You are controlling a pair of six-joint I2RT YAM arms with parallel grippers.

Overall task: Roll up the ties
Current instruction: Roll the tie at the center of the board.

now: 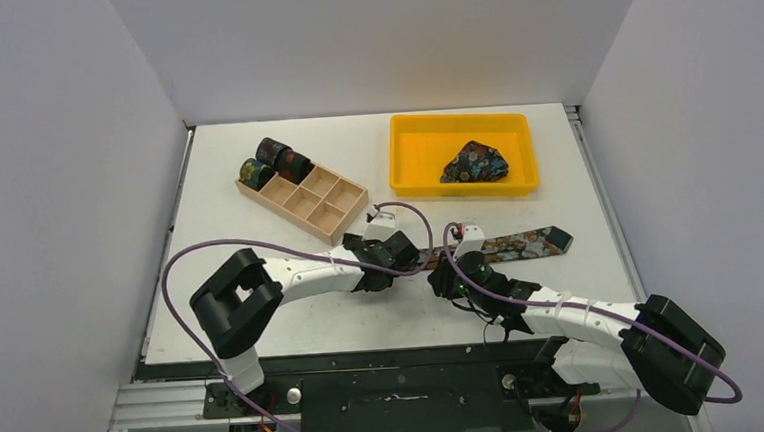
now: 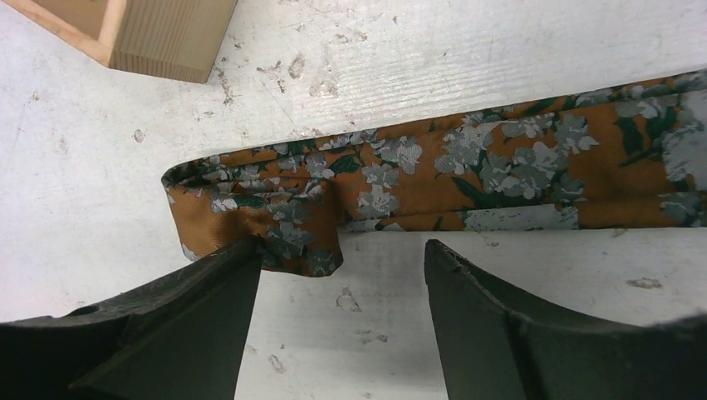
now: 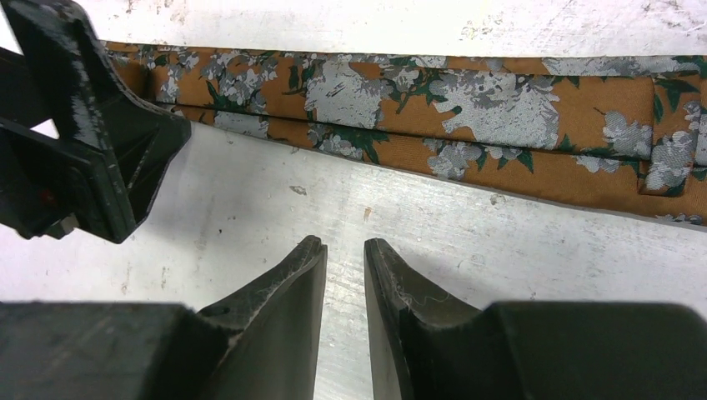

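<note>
Item: rust floral tie (image 2: 467, 171). It lay flat on the table (image 2: 500, 50), long axis left to right. Its folded narrow end sat just ahead of the left gripper (image 2: 342, 250), whose jaws stood wide and empty. The right gripper (image 3: 344, 246), narrowly parted and empty, waited beside mid-length.

On my top feed the white table (image 1: 224, 151) ran between plain white walls (image 1: 377, 36). A wooden compartment box (image 1: 307, 199) sat at an angle on its far left part. A yellow plastic tray (image 1: 415, 164) lay far and right of centre, a small gap from the box. My left wrist feed caught one corner of the box at upper left, above scuffed, speckled tabletop.
</note>
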